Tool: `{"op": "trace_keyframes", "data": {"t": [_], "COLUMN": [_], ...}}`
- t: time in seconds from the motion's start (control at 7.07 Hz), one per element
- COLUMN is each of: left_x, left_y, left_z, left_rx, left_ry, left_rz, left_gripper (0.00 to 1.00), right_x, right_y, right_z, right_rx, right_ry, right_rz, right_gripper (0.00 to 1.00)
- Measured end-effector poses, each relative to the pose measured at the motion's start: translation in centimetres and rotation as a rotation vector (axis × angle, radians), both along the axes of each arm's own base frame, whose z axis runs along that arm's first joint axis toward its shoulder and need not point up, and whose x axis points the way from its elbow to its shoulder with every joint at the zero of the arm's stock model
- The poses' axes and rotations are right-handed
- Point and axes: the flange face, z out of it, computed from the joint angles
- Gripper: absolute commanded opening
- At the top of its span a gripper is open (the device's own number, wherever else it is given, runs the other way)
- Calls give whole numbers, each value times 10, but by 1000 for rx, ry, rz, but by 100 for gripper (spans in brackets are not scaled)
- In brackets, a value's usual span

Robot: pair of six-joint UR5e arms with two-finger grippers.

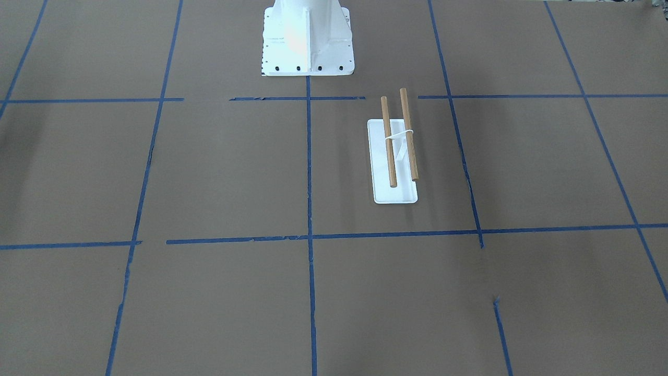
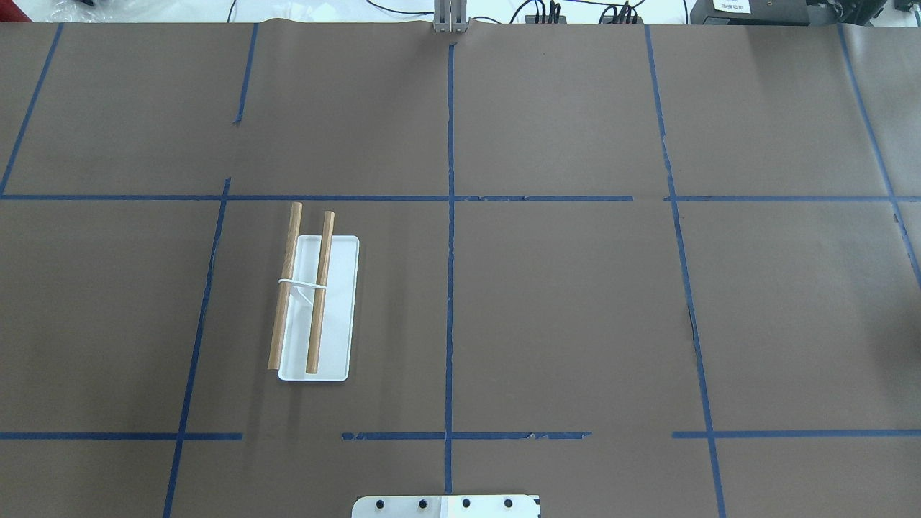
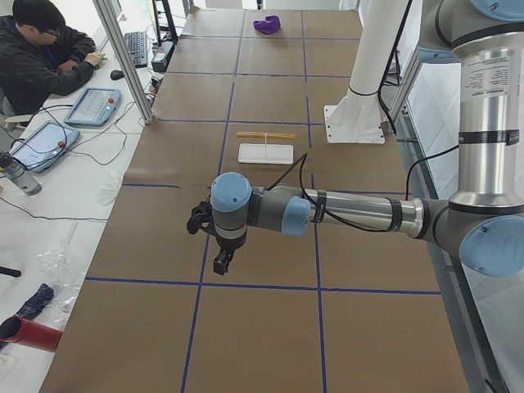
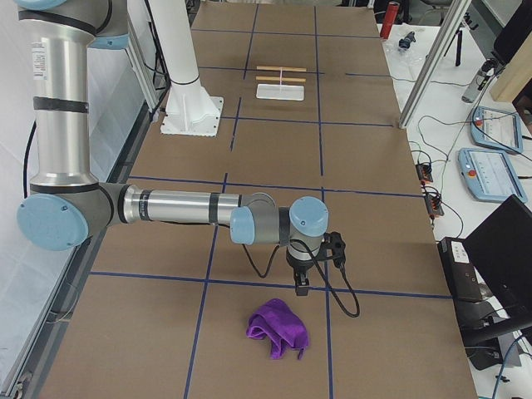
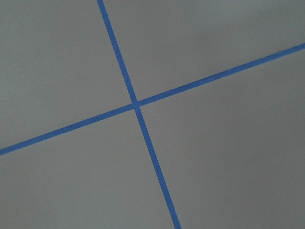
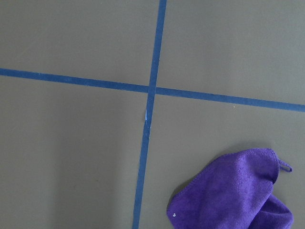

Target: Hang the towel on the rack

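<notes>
The purple towel (image 4: 278, 328) lies crumpled on the brown table at the robot's right end; it also shows in the right wrist view (image 6: 238, 191) and far off in the exterior left view (image 3: 267, 24). My right gripper (image 4: 301, 287) hangs well above the table beside the towel, apart from it; I cannot tell whether it is open or shut. The rack (image 1: 390, 151) (image 2: 338, 302) (image 3: 266, 153) (image 4: 280, 91) stands bare on the robot's left half. My left gripper (image 3: 223, 262) hovers over the table well away from the rack; I cannot tell its state.
The white robot pedestal (image 1: 308, 42) (image 4: 191, 108) is bolted at the table's robot side. An operator (image 3: 41, 49) sits at a side desk with teach pendants (image 3: 90, 106). Blue tape lines cross the brown table cover (image 2: 575, 324).
</notes>
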Motion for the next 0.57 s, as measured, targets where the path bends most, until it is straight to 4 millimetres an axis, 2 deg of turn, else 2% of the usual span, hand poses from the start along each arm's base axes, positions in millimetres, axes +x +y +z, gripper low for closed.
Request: {"op": "trace_keyframes", "data": {"t": [0.28, 0.57], "left_x": [0, 1], "left_y": [0, -5], "left_z": [-3, -10], "left_rx": [7, 23], "left_ry": [-5, -7], "left_rz": [1, 1], "left_gripper": [100, 100], "right_x": [0, -1], "right_y": [0, -3], "right_z": [-1, -16], "right_rx": [3, 31], "right_ry": [-2, -20], "right_rz": [-1, -1], "right_gripper": [100, 100]}}
